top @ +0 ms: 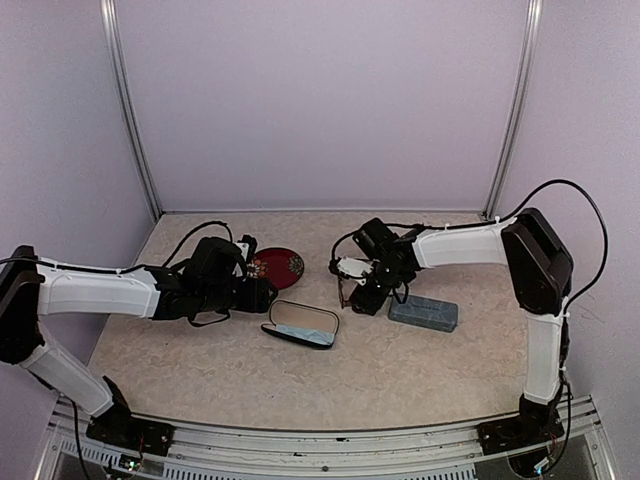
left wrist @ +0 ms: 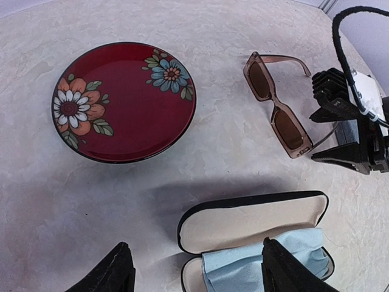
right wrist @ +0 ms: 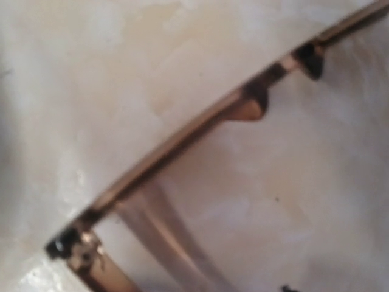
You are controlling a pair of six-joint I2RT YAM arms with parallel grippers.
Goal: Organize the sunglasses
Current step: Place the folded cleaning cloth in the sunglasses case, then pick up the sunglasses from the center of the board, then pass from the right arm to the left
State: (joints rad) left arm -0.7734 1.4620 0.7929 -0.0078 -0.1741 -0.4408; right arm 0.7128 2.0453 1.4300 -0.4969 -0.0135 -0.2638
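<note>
Only the left wrist view shows the reddish-brown sunglasses whole, lying unfolded on the desk just beyond the open case. Overhead they are nearly hidden under the right claw, and the right wrist view gives only a blurred stretch of frame. The left arm lies low and outstretched, the left claw spread and empty beside the case. The right arm bends down beyond the case, its claw spread about one temple
</note>
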